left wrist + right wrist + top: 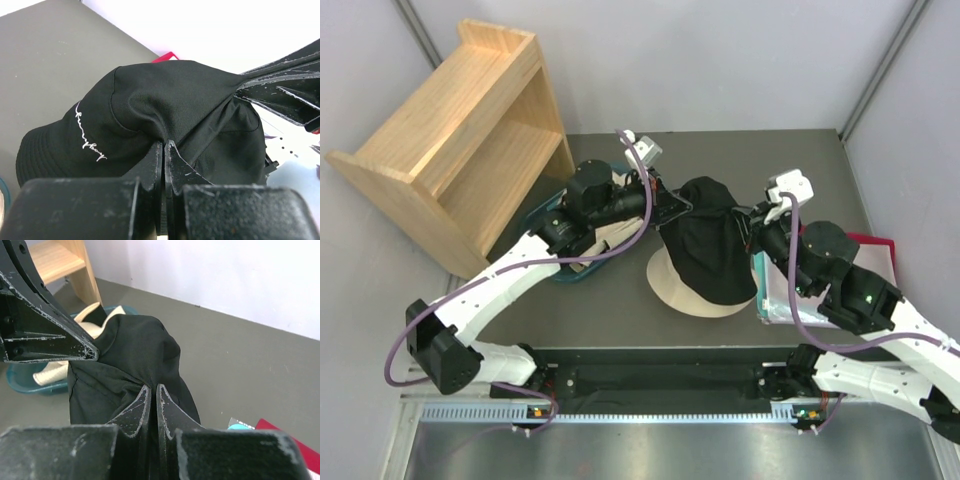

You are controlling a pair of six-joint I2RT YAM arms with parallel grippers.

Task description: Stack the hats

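Note:
A black hat (710, 240) with white script on its side hangs between my two grippers, above a cream hat (682, 288) whose brim shows beneath it. My left gripper (682, 208) is shut on the black hat's left side; in the left wrist view its jaws (164, 145) pinch a fold of the black fabric (150, 100). My right gripper (752, 225) is shut on the hat's right side; in the right wrist view its jaws (153, 387) pinch the fabric (135, 350). More cream hats (605, 235) lie in the teal tub (542, 210).
A wooden shelf unit (460, 140) stands at the back left, close to the tub. A red and white flat item (875, 250) lies at the right under my right arm. Grey walls close the table's back and sides.

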